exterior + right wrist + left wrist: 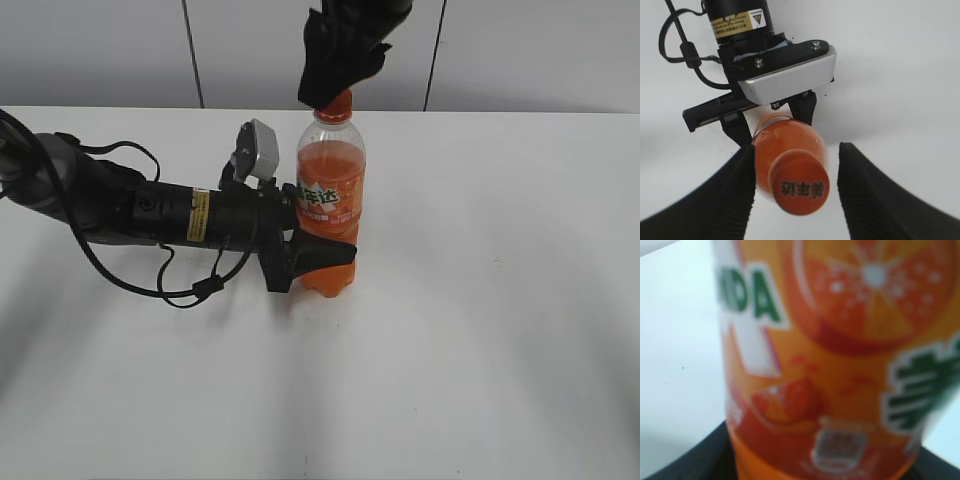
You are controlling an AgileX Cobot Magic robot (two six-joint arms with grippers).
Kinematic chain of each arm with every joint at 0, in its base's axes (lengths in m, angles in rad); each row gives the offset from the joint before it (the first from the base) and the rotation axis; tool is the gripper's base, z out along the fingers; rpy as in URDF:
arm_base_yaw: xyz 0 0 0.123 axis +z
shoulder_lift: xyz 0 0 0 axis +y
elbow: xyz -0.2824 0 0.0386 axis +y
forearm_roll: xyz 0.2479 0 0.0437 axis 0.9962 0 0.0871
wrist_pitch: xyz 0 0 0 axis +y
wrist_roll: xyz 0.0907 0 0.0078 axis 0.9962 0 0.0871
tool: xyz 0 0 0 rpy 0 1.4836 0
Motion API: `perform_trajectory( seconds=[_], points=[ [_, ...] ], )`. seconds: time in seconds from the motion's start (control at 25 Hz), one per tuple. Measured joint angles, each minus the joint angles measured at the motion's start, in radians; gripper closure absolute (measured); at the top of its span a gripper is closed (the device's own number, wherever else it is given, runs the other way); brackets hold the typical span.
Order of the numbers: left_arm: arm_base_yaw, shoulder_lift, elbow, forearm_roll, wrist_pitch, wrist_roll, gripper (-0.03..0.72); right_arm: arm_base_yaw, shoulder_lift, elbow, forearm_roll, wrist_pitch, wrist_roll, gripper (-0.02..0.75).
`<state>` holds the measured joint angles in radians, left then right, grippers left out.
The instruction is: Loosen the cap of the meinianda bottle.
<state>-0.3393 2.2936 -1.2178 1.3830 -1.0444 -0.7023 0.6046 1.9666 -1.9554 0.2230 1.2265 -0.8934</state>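
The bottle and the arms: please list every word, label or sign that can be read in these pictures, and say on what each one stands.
"NDA", green letters cut off at the left, on the meinianda bottle label in the left wrist view.
Large green Chinese characters on the same label: blurred and cropped, not readable.
White Chinese characters on the label in the exterior view: too small to read.
Dark Chinese characters on top of the cap: blurred.
Yellow warning sticker with a triangle sign on the left arm: text too small.

The meinianda bottle (pixel 830 360) fills the left wrist view, its label bearing green letters "NDA" edged in white, cut off at the left, and a blurred green Chinese character at the right. Between the right claw's fingers (pixel 705 200), the cap (pixel 799 184) carries dark Chinese characters, too small to read. Beyond it, a yellow label with a warning triangle (pixel 737 21) sits on the left arm; its print is illegible.
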Motion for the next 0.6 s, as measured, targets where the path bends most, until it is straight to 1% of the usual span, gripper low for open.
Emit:
perform_trajectory(
  seconds=[0.12,0.36,0.52,0.6],
  points=[
    [0.0,0.0,0.0,0.0,0.002,0.0,0.279,0.0,-0.042,0.0,0.0,0.0,0.166,0.338],
    [0.0,0.0,0.0,0.0,0.002,0.0,0.279,0.0,-0.064,0.0,0.0,0.0,0.66,0.338],
    [0.0,0.0,0.0,0.0,0.002,0.0,0.279,0.0,-0.064,0.0,-0.006,0.0,0.947,0.338],
    [0.0,0.0,0.0,0.0,0.002,0.0,0.279,0.0,-0.064,0.0,-0.034,0.0,1.059,0.338]
  ],
)
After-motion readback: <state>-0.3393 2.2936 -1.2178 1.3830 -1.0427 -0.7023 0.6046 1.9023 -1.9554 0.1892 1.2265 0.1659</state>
